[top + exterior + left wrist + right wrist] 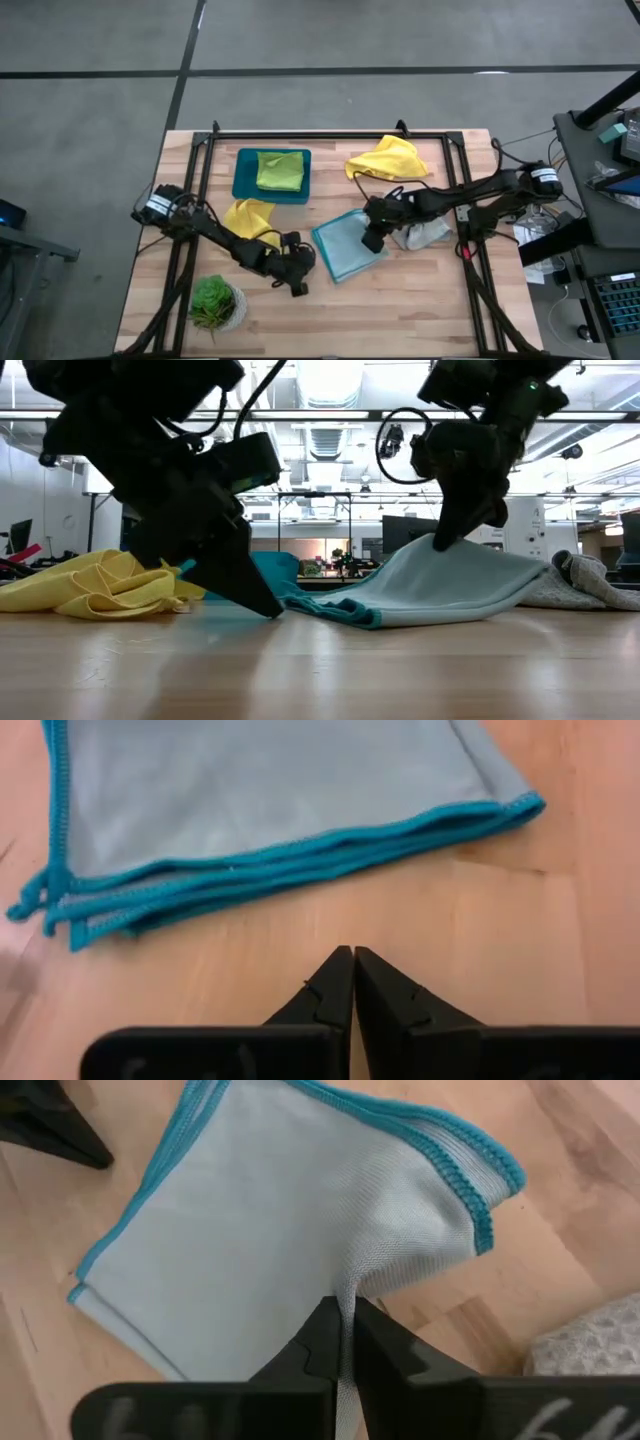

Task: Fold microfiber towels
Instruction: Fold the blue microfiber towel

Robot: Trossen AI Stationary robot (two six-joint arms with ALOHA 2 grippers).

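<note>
A light blue towel [345,255], folded, lies on the table's middle; its stacked teal-hemmed edges show in the left wrist view [270,790]. My right gripper [371,242] is shut on it at its far right part. My left gripper [298,288] is shut and empty, low over the table just short of the towel's near left edge [250,870]. A yellow towel [250,215] lies crumpled by the left arm, and another yellow one [388,158] at the far side. A lime green towel [280,170] lies in the tray. A pale grey towel [425,235] lies crumpled right of the blue one. My right gripper pinches a raised pucker of the blue towel [350,1285] between its two fingers, a little in from the corner [480,1190]. The fingers come from above, slanting down [440,543]. The cloth rises like a tent to the fingertips and the rest [400,605] lies on the table; how many layers, I cannot tell.
A teal tray [240,185] stands at the far left centre. A small potted plant [215,303] stands at the near left, close to the left arm. Black frame bars [200,170] run along both table sides. Bare wood [400,310] lies near the front edge.
</note>
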